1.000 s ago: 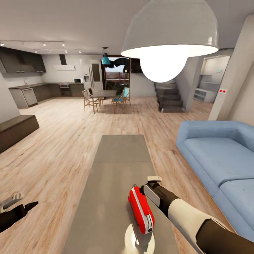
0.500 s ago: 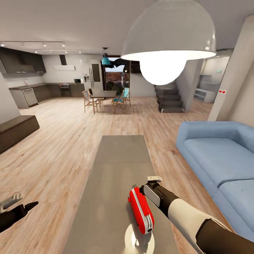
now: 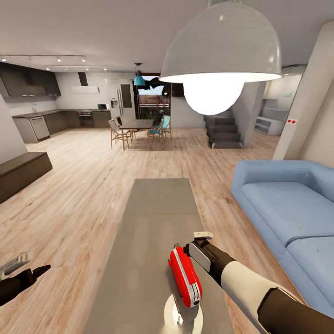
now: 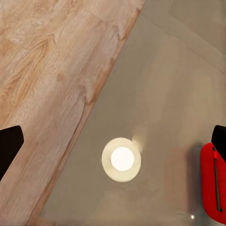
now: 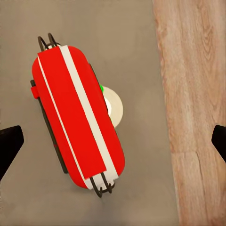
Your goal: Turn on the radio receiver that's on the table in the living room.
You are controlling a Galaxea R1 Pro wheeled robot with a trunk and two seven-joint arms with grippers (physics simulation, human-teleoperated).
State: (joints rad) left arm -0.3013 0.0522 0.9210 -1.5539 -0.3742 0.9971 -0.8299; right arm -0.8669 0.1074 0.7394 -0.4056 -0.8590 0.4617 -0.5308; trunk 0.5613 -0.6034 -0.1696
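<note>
The radio receiver (image 3: 185,276) stands on the grey surface (image 3: 153,218) near its close end. The right tool (image 3: 198,241) hovers just beside it, fingers spread wide, gripping nothing. The left tool (image 3: 21,271) hangs open over the floor (image 3: 79,185).

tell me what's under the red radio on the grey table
The bright-red rounded radio with the white band stands on the long glossy grey slab table. A round bright lamp reflection on the tabletop pokes out beside it. The patch directly beneath the radio is covered.
</note>
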